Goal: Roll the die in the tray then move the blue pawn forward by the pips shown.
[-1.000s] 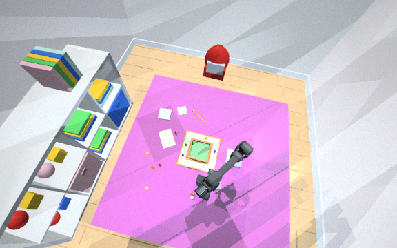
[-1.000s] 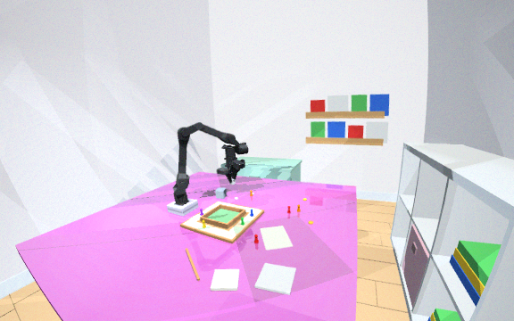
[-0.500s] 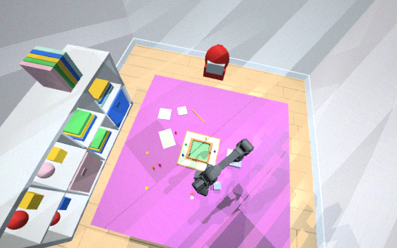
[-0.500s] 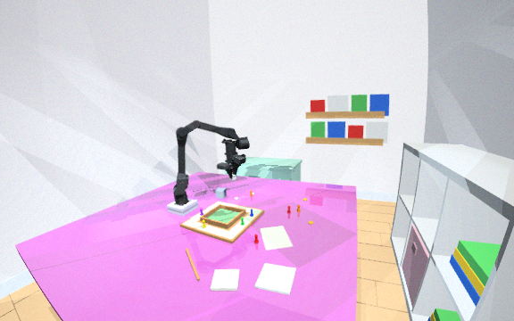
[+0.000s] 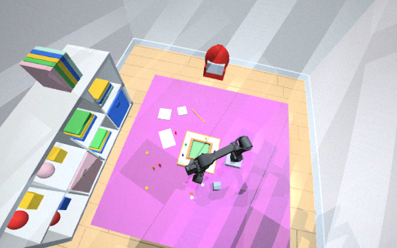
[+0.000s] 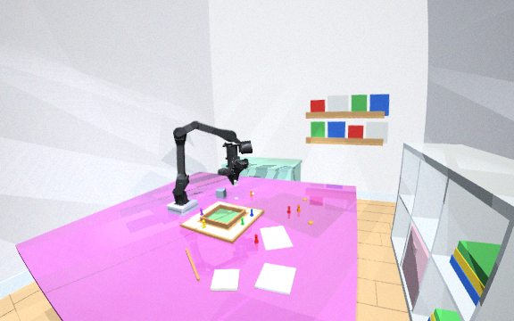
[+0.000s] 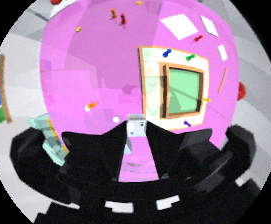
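From here, the end effector point(image 5: 197, 179) point(image 6: 235, 182) point(image 7: 135, 123) is nearly closed, pinching the die point(image 6: 235, 183) point(image 7: 136, 126) above the table point(image 5: 143, 207) point(image 6: 119, 267) point(image 7: 86, 55). It looks light and hard; opposite flat faces suit the grip, though edges could slip.

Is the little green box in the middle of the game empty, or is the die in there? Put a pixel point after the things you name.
Empty: the tray point(image 5: 199, 149) point(image 6: 225, 216) point(image 7: 184, 91) shows bare green; the gripper point(image 6: 235, 182) point(image 7: 135, 123) holds the die point(image 6: 235, 183) point(image 7: 136, 126).

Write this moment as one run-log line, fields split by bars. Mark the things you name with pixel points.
gripper point(image 5: 198, 180) point(image 6: 235, 182) point(image 7: 135, 123): shut on white die point(image 6: 236, 183) point(image 7: 136, 127) | die: raised, outside tray point(image 5: 189, 149) point(image 6: 209, 219) point(image 7: 166, 95) | blue pawn point(image 5: 182, 155) point(image 6: 252, 212) point(image 7: 167, 52): on board
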{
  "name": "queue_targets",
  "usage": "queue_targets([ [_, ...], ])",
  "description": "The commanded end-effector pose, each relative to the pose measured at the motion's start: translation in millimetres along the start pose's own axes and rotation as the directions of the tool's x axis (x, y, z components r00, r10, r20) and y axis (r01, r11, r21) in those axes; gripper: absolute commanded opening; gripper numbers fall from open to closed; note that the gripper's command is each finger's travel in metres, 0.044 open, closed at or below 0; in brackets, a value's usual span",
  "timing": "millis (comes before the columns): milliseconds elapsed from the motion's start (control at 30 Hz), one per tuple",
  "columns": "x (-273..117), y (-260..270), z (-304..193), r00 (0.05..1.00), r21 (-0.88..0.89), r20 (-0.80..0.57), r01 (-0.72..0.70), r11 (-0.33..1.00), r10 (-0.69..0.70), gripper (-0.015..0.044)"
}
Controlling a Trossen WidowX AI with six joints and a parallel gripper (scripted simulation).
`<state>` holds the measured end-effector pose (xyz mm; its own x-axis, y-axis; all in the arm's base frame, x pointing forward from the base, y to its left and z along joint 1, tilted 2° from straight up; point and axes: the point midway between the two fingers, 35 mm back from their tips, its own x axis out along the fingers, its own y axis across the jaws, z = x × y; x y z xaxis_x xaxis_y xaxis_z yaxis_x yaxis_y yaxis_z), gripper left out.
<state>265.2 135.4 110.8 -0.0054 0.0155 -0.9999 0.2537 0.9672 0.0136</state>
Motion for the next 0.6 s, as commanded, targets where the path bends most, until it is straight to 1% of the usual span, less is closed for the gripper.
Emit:
queue_targets([
  [0, 4.0, -17.2, 10.0, 1.0, -0.011, 0.0, 0.007, 1.0, -0.007, 0.0],
  [567, 16.4, -96.8, 44.2, 1.0, -0.063, 0.003, 0.016, 0.998, -0.016, 0.0],
])
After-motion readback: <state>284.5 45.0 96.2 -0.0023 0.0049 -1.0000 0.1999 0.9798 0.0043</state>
